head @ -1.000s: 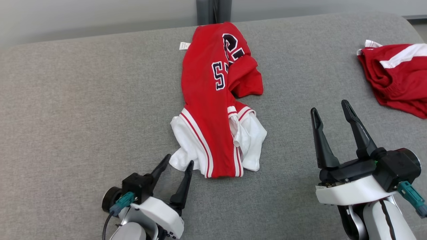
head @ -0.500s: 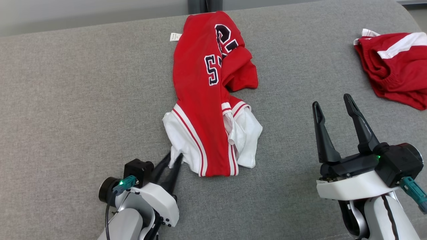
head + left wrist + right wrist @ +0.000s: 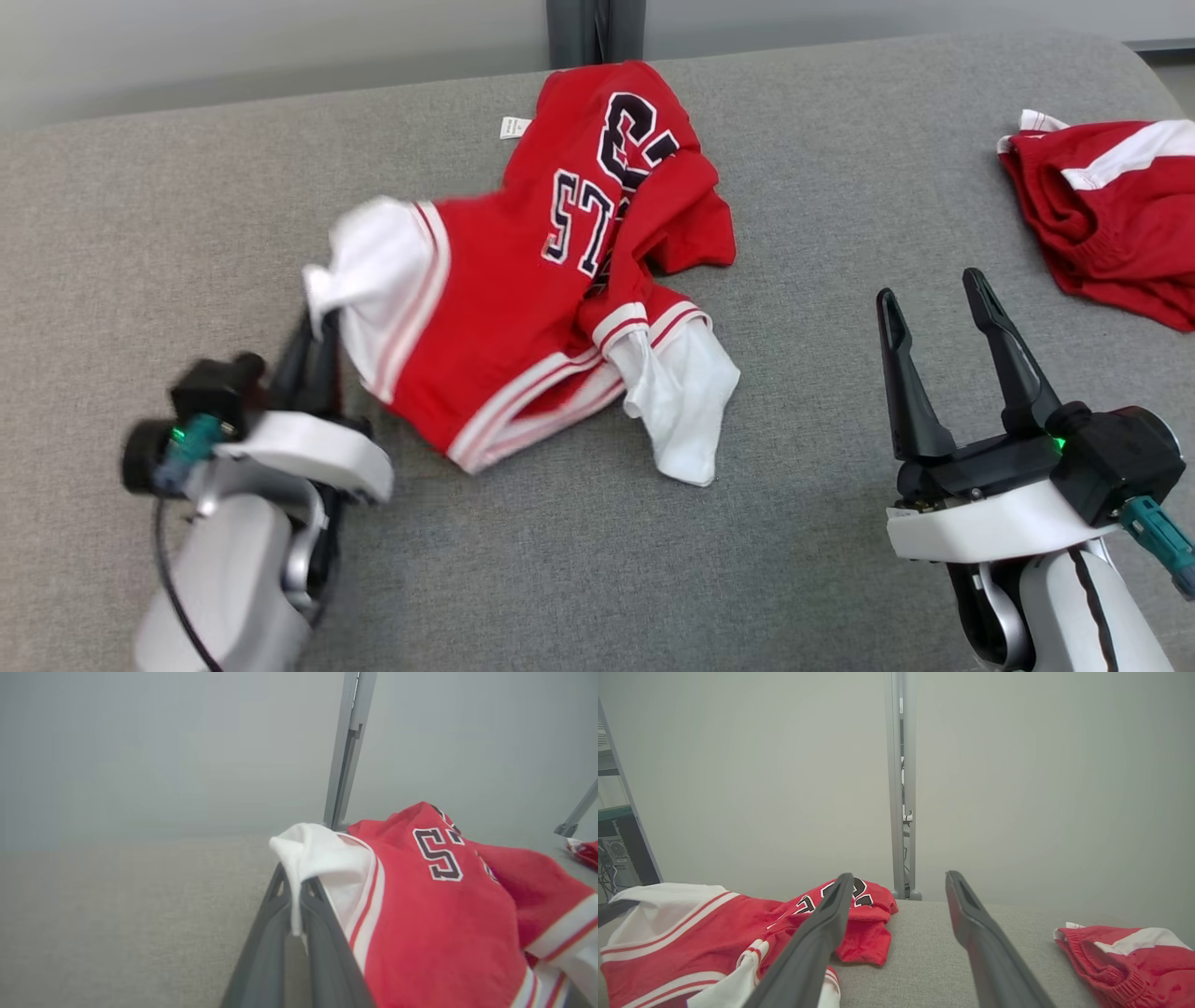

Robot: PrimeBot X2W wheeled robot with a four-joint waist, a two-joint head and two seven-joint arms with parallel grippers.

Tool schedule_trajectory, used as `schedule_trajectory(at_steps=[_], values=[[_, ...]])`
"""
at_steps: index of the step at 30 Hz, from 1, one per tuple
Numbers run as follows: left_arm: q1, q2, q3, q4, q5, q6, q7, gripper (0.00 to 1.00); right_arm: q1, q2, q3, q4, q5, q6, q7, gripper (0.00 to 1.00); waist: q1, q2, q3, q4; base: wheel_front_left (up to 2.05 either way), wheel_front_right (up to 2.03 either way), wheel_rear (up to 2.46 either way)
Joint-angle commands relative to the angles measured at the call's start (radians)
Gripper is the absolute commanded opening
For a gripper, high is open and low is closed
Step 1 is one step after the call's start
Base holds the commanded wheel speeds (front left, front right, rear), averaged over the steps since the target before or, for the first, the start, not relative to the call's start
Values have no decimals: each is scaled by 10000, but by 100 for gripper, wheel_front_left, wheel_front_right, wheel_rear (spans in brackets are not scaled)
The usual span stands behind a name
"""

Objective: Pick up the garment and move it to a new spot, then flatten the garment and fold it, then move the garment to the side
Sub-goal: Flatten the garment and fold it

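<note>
Pinching garment (image 3: 504,308) sleeve, left hand (image 3: 316,336)

Our left claw (image 3: 313,329) sits at the lower left of the head view. Its 2 dark fingers are pressed together and point up, pinching a white edge of the garment (image 3: 504,299). The pale forearm (image 3: 224,569) below it looks blurred. Seen from the left wrist, the fingers (image 3: 320,933) meet on the cloth. Our right claw (image 3: 929,291) hovers at the lower right, its 2 fingers spread wide and holding nothing, above a black wrist (image 3: 1111,462) and a white arm shell (image 3: 990,537).
</note>
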State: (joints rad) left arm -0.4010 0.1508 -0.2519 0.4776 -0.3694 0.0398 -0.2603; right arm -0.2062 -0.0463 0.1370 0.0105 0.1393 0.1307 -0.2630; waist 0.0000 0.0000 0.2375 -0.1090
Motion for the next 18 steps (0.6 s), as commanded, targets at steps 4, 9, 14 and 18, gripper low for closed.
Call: schedule_trajectory(at_steps=[4, 9, 14, 18], values=[[-575, 361, 547, -551, 179, 235, -46, 0, -33, -62, 70, 37, 97, 3, 4, 100, 0, 0, -41, -2, 0, 0, 0], [-1640, 861, 911, -395, 293, 232, -44, 0, -108, -61, 226, 63, 147, 3, 4, 100, 0, 0, -9, -191, 0, 0, 0], [-3268, 1490, 1027, 340, 371, 29, 428, 0, -275, -61, 368, 20, 241, 3, 4, 100, 0, 0, 190, -567, 0, 0, 0], [-4576, 1979, 786, 1276, 599, -314, 1123, 0, -406, -62, 503, 0, 391, 3, 4, 100, 0, 0, 450, -975, 0, 0, 0]])
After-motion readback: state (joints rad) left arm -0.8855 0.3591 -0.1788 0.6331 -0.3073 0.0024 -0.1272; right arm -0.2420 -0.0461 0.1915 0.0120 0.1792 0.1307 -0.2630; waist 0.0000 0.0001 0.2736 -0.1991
